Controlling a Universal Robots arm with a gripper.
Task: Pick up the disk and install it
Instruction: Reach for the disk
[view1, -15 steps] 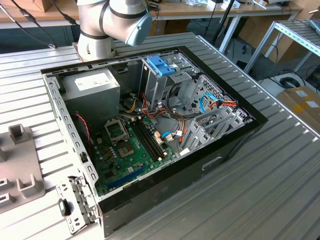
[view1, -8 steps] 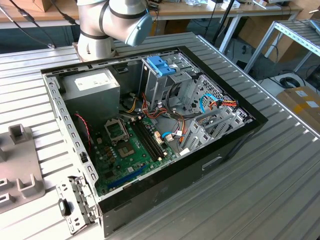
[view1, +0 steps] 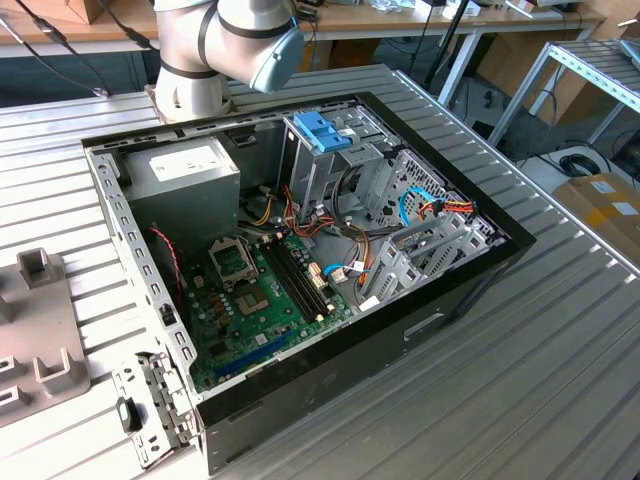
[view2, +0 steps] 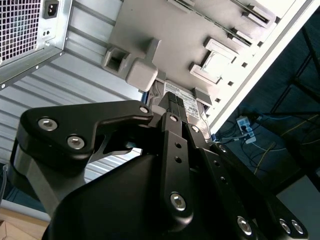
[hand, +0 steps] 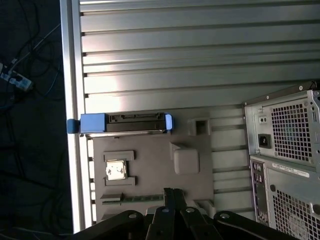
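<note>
The disk (hand: 120, 123) stands on its edge in a slot of a grey fixture plate (hand: 150, 165), with its light-blue carrier rail at both ends. In the second wrist view, part of the disk's white label (view2: 189, 104) shows just past my fingertips. My gripper (hand: 173, 192) hovers over the plate, apart from the disk, with its two dark fingers pressed together and nothing between them. The gripper (view2: 173, 100) points toward the disk.
A processor chip (hand: 116, 171) and a grey block (hand: 186, 161) sit on the same plate. The open computer case (view1: 300, 250) lies on the slatted metal table (view1: 520, 380), with a blue latch and silver cage (view1: 322, 130) inside. The table edge (hand: 75, 150) runs close to the disk.
</note>
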